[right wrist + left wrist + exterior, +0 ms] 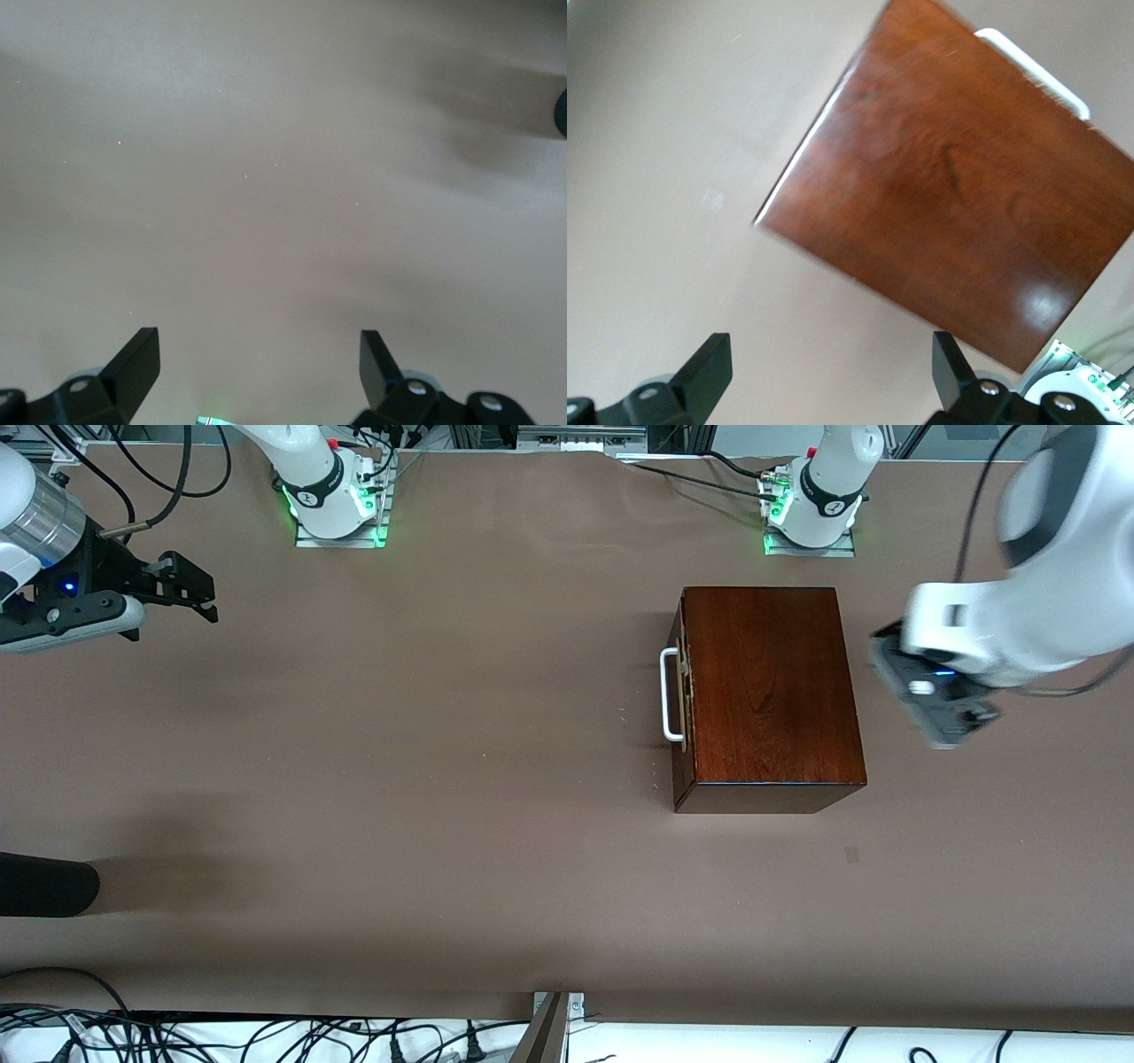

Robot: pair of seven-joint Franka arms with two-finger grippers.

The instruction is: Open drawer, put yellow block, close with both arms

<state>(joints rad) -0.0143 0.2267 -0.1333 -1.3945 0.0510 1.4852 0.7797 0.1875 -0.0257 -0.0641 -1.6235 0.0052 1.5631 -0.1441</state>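
two arms are up on my feeds, and one wooden box (769,691) sits on the table toward the left arm's end. the box is glossy dark reddish-brown with visible grain and a bright glare along its top edge. its drawer (680,691) looks pushed in, the front flush with the box, and the white u-shaped handle (670,695) faces the right arm's end of the table. i see no yellow block anywhere in my views.

the left gripper (831,367) hangs over the table just beside the box, at the end away from the handle; its fingers are spread apart with nothing between them. the right gripper (259,363) hovers over bare table at the right arm's end, well apart from the box, fingers likewise spread and holding nothing.

the table (399,779) wears a plain brown covering with soft shadows. a dark rounded object (44,884) pokes in at the right arm's end of the table. both bases (332,505) glow green, and cables (266,1041) lie tangled below the table's edge.
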